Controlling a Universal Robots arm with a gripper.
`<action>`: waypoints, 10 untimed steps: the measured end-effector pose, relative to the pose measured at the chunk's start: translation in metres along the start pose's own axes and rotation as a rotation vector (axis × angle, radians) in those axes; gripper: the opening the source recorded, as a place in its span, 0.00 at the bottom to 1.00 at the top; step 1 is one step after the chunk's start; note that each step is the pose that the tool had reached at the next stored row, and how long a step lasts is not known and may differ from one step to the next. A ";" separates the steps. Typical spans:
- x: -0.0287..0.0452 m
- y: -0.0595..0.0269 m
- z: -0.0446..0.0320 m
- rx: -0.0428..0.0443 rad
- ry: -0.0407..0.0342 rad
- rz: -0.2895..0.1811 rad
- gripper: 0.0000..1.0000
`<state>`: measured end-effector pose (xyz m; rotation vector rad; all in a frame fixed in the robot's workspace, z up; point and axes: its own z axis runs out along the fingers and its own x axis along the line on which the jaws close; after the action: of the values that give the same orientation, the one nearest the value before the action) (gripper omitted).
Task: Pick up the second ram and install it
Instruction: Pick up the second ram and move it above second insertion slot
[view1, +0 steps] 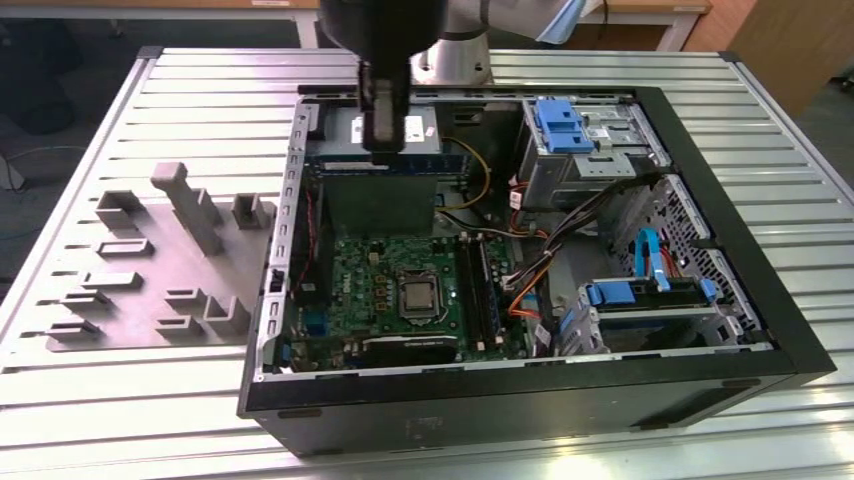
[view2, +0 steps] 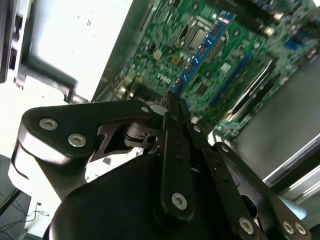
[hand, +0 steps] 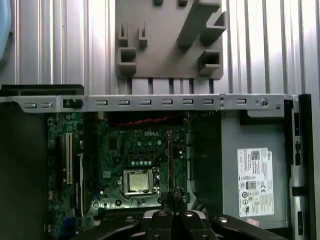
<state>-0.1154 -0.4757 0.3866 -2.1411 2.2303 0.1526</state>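
end effector (view2: 172, 104): closed on the second ram (view2: 202, 49), thin edge down, I judge so that it can meet a slot | location: you see it over the motherboard (view1: 400, 280) in the open case (view1: 787, 340), not yet seated, well apart from the grey fixture (view1: 160, 260)

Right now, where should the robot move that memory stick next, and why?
The end effector is shut on the thin blue-green memory stick, high above the green motherboard. In the exterior view it hangs away from the long black slots beside the square silver processor, so I'd probably shift it over those slots.
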 end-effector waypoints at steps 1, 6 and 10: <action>-0.0002 -0.0045 -0.0001 0.0000 0.0000 0.000 0.12; -0.0011 -0.0273 -0.0007 0.0000 0.0000 0.000 0.12; -0.0014 -0.0340 -0.0009 -0.0001 0.0001 0.000 0.12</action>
<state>-0.0813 -0.4758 0.3863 -2.1411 2.2303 0.1526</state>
